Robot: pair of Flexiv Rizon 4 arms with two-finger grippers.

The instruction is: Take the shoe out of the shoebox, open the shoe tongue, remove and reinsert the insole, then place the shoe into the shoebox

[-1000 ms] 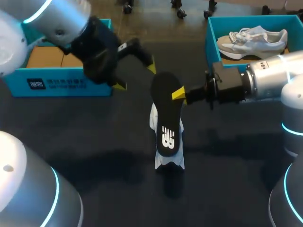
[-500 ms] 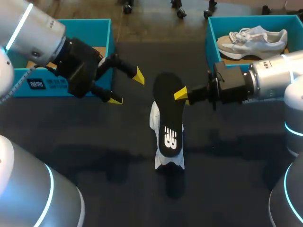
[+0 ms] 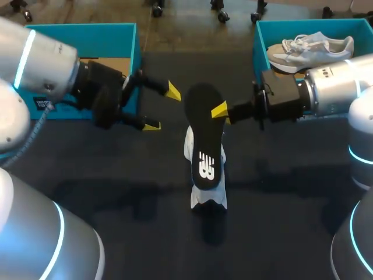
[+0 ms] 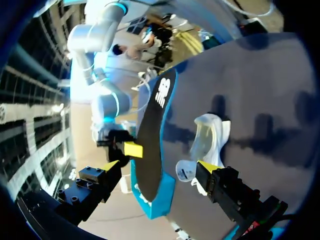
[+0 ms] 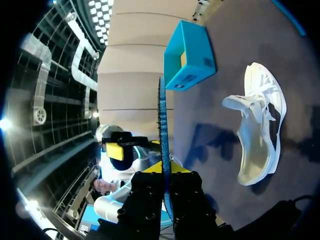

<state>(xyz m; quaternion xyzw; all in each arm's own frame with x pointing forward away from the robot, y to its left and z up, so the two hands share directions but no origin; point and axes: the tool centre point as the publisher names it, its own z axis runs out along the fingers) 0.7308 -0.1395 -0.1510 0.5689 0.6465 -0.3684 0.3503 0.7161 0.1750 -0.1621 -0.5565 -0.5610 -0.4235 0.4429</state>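
Table [image 3: 280,192] cloth is dark and carries everything. Left arm [image 3: 35,64] comes in from the left and covers much of the left box [image 3: 116,35], a teal box at the far left whose brown floor shows only in part. Right arm [image 3: 338,87] comes in from the right and cuts off the near side of the right box [image 3: 259,46], also teal, at the far right. In that box lies a second shoe [image 3: 315,49], pale with white laces; its lower edge is hidden behind the arm.

On the table's middle lies the shoe [image 3: 208,201], white. From above, the insole [image 3: 204,134] covers most of it, so only one end and a strip of its side show. The right wrist view shows it on its sole, opening toward the camera.

The insole is black, held up over the shoe and apart from it, long side running away from the robot. The right gripper [image 3: 220,111] is clamped on the insole's edge near its far end. Only one yellow tip shows from above; the other is behind the insole. The right wrist view shows the insole edge-on between both fingers.

The left gripper [image 3: 162,108] is spread wide and holds nothing. It sits just beside the insole's far end, not touching it.
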